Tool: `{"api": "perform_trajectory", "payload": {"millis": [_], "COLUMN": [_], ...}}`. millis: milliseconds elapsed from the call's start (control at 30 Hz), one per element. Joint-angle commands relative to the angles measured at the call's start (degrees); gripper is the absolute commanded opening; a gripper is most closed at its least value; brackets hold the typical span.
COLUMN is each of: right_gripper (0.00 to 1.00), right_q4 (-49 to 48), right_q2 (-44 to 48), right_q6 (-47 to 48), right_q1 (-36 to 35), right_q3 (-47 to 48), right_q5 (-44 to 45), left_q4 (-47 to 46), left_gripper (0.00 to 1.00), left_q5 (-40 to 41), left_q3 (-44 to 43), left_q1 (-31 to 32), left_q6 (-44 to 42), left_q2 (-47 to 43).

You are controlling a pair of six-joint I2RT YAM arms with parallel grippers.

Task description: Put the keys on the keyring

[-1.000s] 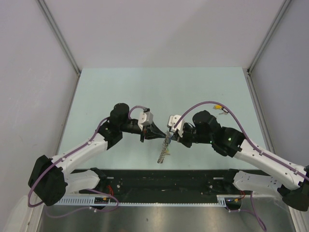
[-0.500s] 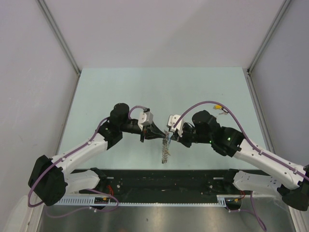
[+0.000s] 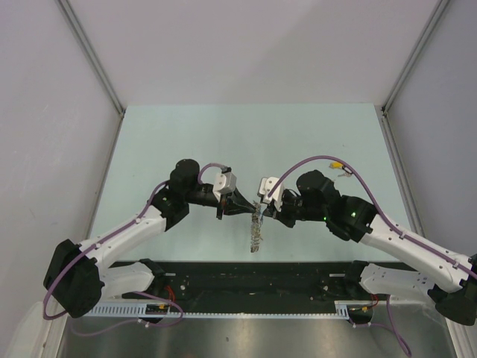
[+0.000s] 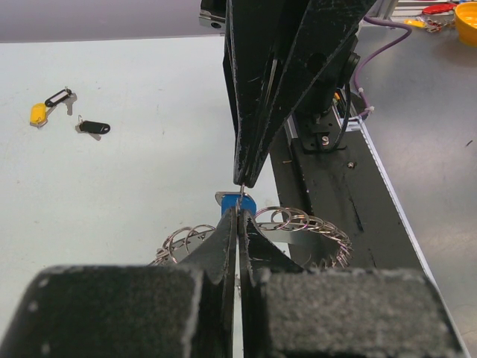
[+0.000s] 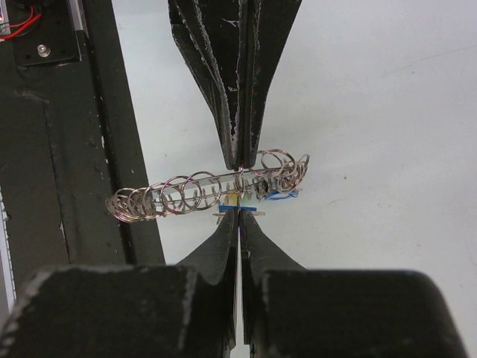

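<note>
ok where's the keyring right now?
In the top view the keyring hangs mid-table, toward the near edge, where the tips of the left gripper and right gripper meet. Both wrist views show it between them.

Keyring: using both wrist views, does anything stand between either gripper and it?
Nothing visible does. The shut left gripper and right gripper meet tip to tip at the keyring, with a blue-tagged key at their tips.

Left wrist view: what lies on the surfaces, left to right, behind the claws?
Yellow plastic key tag → black plastic key tag lying alone → small pile of red and yellow key tags → yellow rounded object at the corner.
</note>
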State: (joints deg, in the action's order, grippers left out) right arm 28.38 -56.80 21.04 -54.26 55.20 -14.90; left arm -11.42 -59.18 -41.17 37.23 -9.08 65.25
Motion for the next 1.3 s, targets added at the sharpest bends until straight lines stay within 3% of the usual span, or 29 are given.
{"api": "perform_trajectory", "payload": {"millis": [0,833,1267], "right_gripper": [0.00,0.00,0.00], "right_q4": [-2.4,-4.0,0.0], "right_q2": [0.0,-0.6,1.5], "right_q6": [-0.9,-3.4,-2.9], "right_q1": [-0.2,-0.1,0.3], "right_q3": [2.5,2.4,2.5], "right_q5": [-0.3,2.0,2.6], "left_q4": [-2.6,-3.5,-3.7], "left_gripper": [0.00,0.00,0.00], "left_q5": [-2.2,-3.8,-3.3], "left_q3": [-2.3,-2.0,-1.9], "left_q1": [0.3,0.3,0.3], "left_q6": [-0.9,-0.3,-0.4], "left_q2": [-0.4,-0.4,-0.5]}}
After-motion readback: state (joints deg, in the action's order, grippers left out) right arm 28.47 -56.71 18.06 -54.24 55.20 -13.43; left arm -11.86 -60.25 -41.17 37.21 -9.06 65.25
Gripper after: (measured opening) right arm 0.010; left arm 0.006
